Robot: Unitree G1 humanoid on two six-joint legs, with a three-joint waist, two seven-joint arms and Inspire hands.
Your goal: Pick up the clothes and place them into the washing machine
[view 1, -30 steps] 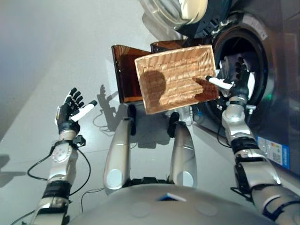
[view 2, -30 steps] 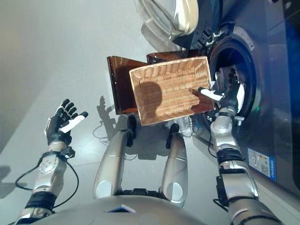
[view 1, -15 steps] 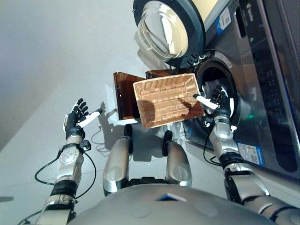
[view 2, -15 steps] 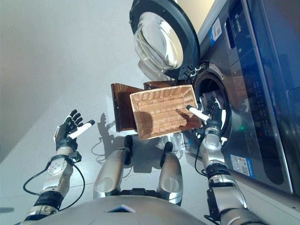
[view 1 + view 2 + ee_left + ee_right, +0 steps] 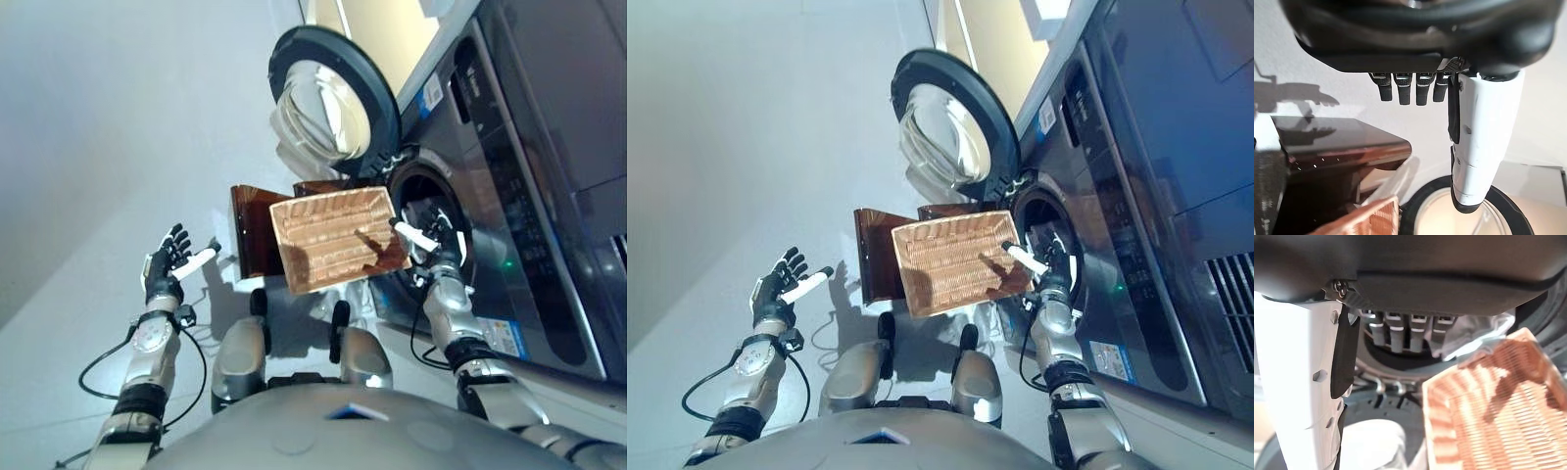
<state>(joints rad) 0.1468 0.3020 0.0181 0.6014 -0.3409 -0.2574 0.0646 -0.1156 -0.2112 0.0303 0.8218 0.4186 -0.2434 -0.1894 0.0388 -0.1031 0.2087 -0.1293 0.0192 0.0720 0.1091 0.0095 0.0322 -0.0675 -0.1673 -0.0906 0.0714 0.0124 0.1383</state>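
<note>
The wicker basket [image 5: 338, 240] holds no clothes and rests tilted on a brown stand [image 5: 250, 225] before the washing machine. Its round door [image 5: 333, 108] is swung wide, and the drum mouth [image 5: 416, 186] gapes beside the basket. My right hand [image 5: 436, 245] hovers open at that mouth, white-covered thumb out and nothing in it. Past its fingers [image 5: 1400, 333], pale cloth [image 5: 1474, 330] lies inside the drum, next to the basket's corner [image 5: 1498, 411]. My left hand [image 5: 168, 266] is raised open and empty over the floor, left of the stand.
The grey washing machine front [image 5: 519, 196] fills the right side. The open door [image 5: 955, 122] juts out over the floor behind the basket. Pale grey floor [image 5: 98, 147] spreads out to the left. The left wrist view shows the stand's glossy top [image 5: 1337, 142].
The camera has tilted upward, so more of the door and machine front shows. Both hands stay open and keep about the same places relative to the basket and drum.
</note>
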